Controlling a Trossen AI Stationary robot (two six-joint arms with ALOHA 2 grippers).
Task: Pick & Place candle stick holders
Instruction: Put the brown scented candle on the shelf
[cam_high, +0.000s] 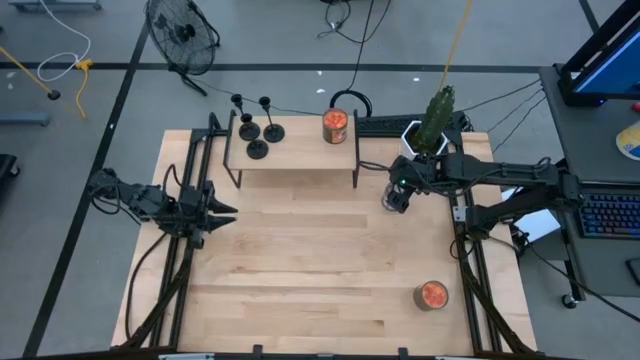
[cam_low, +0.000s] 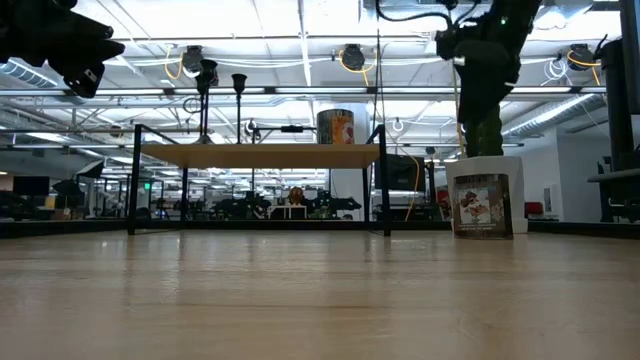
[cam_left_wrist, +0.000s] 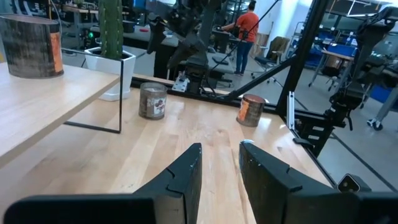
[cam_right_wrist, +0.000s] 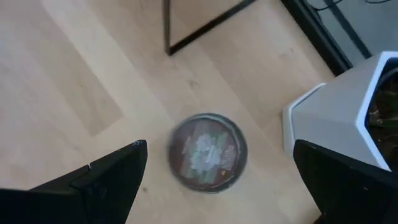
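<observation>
Three matte-black candle stick holders (cam_high: 258, 135) stand on their disc bases on the left part of a small raised wooden shelf (cam_high: 300, 155) at the table's far side. Their stems also show in the low view (cam_low: 207, 75). My left gripper (cam_high: 222, 212) hovers open and empty at the table's left, level with the shelf's near left leg. Its fingers show in the left wrist view (cam_left_wrist: 221, 168). My right gripper (cam_high: 397, 198) hangs wide open over a round can (cam_right_wrist: 208, 160) that stands on the table right of the shelf. It touches nothing.
An orange-topped can (cam_high: 335, 125) stands on the shelf's right part. A cactus in a white pot (cam_high: 430, 130) stands at the far right. Another can (cam_high: 432, 295) stands near the table's right front. Black frame rails run along both table sides. A person (cam_left_wrist: 247, 25) stands in the room beyond.
</observation>
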